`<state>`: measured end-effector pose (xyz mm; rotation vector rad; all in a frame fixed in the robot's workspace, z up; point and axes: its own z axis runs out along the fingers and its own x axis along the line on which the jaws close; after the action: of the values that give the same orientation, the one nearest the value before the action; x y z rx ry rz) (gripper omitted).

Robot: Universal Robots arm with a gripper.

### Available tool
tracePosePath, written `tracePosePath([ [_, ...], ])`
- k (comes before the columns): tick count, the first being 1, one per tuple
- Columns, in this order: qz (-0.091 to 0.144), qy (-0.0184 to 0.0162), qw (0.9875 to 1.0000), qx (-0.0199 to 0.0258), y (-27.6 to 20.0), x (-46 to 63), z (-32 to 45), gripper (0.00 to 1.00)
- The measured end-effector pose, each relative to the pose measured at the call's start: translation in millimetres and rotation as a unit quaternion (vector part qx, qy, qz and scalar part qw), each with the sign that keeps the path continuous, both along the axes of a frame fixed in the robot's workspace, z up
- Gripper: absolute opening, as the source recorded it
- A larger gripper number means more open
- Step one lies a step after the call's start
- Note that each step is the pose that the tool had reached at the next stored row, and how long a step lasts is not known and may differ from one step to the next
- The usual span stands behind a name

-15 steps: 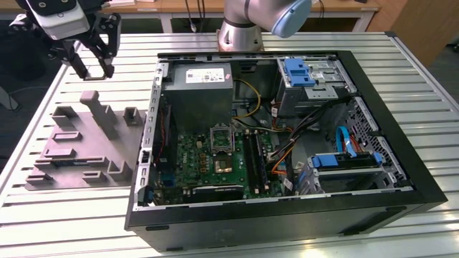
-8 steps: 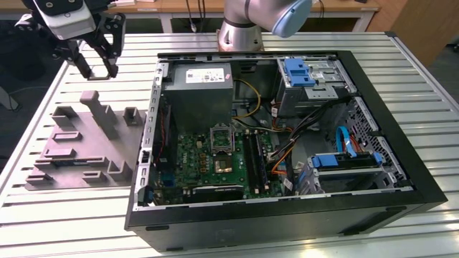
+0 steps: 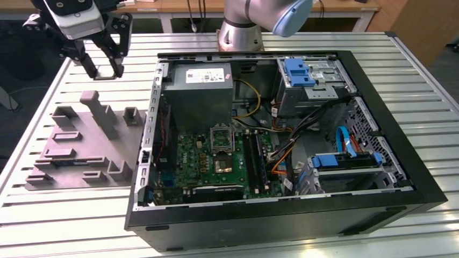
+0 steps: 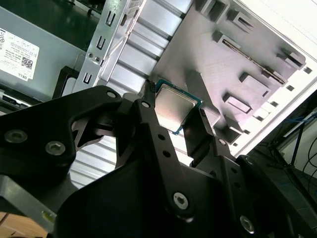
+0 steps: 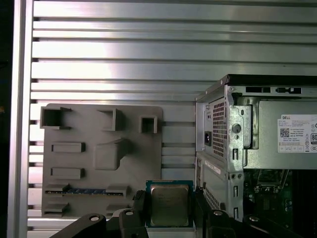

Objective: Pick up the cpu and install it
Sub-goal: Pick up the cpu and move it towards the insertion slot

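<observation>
The cpu (image 4: 174, 105) (image 5: 169, 202), a small silver square chip with a green rim, is pinched by its edges between my black fingers (image 4: 148, 106) in both wrist views. My gripper (image 3: 105, 69) is shut on the chip and hangs in the air at the exterior view's upper left. It is above the table, over the right edge of the grey plastic block (image 3: 79, 145). The open computer case (image 3: 401, 134) lies to the exterior view's right of the gripper. Its green motherboard (image 3: 208, 161) carries an open cpu socket (image 3: 221, 161) near its middle.
The grey plastic block (image 5: 99, 158) with upright posts lies beside the case's wall (image 5: 218, 129). Inside the case are a grey power supply box (image 3: 204, 91), blue drive brackets (image 3: 298, 72), cables and memory slots (image 3: 255, 156). The slatted metal table (image 3: 64, 226) surrounds everything.
</observation>
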<state>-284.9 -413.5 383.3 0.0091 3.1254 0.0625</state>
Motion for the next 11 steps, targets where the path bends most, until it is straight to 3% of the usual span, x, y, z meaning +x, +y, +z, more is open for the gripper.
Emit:
tracePosePath([
  [11,0.000,0.0000,1.0000,0.0000,0.0,4.2,0.0,0.47],
])
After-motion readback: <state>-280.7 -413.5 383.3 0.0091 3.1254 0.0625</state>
